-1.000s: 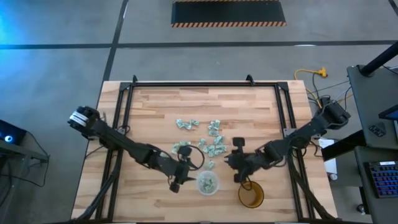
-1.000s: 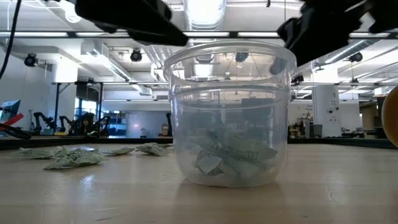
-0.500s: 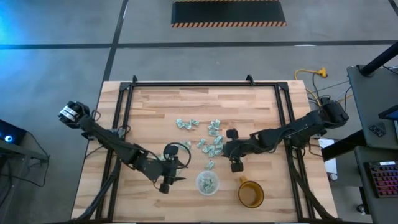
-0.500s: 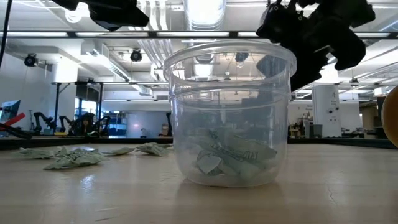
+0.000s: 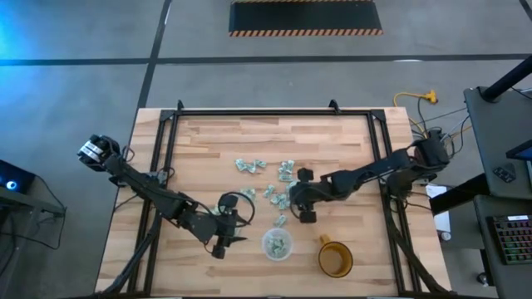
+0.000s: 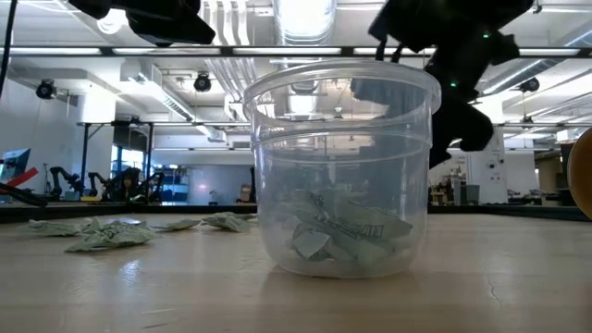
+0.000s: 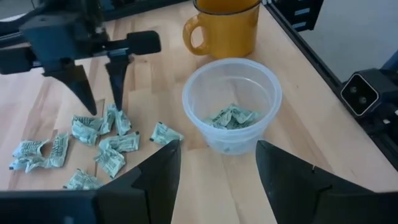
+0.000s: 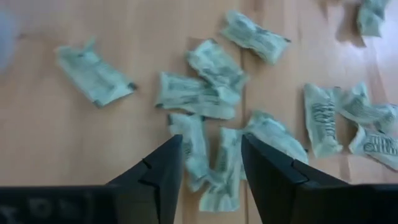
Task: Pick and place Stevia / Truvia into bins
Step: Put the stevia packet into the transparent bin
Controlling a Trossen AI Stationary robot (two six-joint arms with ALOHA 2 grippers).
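Above the loose scatter of sachets [image 5: 268, 184] near the table's middle I hold the right gripper [image 5: 293, 199], its jaws apart and empty; its wrist view shows both fingers [image 8: 163, 169] straddling a crumpled packet [image 8: 194, 149] that overlaps its neighbours. Beside the clear cup [image 5: 277, 244], toward the table's left, the left gripper [image 5: 223, 244] waits with jaws parted and nothing between them. Several sachets already lie in the cup's bottom, while the amber mug [image 5: 335, 259] just beside it takes no part.

For a clean pick, I would centre the jaws over one packet, preferably the lone one [image 8: 94, 79] apart from the clump, and descend until the tips meet the wood before closing. From the overlap, a grasp in the clump would probably lift two or drag one aside. How high the tips stand above the table I cannot judge well from these views. Release should come only once directly over the cup's rim.
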